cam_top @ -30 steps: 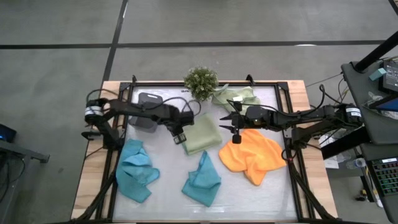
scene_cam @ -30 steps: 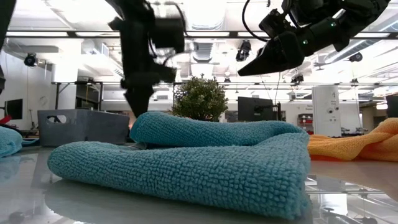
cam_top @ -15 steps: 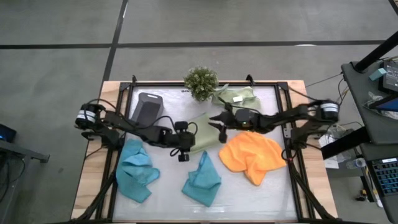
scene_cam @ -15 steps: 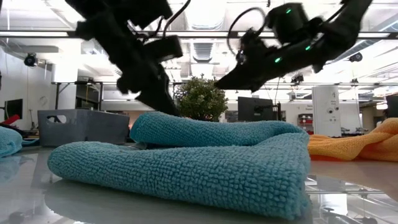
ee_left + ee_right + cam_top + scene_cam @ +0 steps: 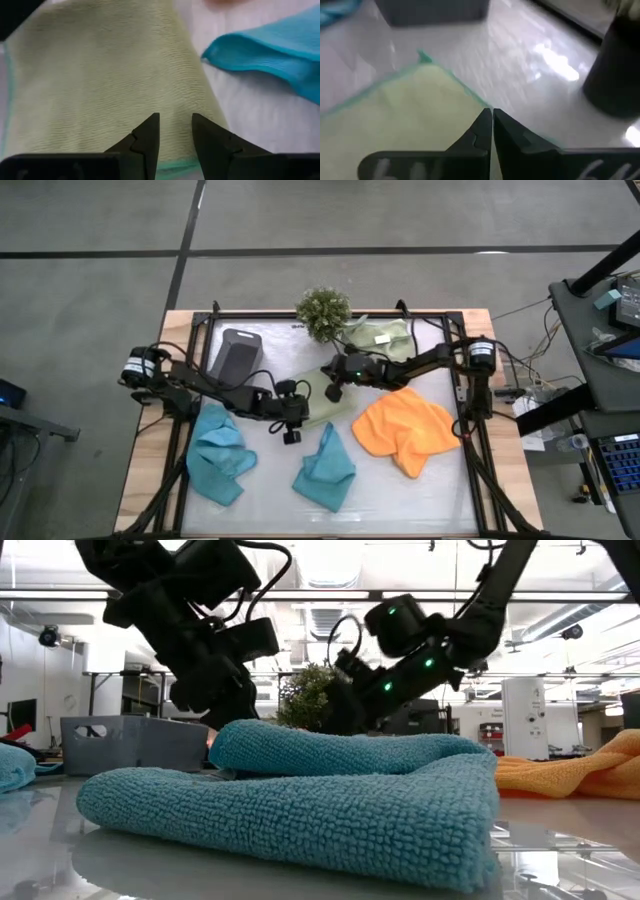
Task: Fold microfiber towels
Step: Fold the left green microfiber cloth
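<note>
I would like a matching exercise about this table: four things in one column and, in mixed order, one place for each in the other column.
Things:
1. orange towel
2. grey tray
3. sage-green towel with a white tag
4. left claw

Places (high view):
A. far edge of the table, right of the plant
B. far left part of the table
C. near edge of the middle sage-green towel
D. right part of the table

Pairs: 1-D, 2-B, 3-A, 4-C
</note>
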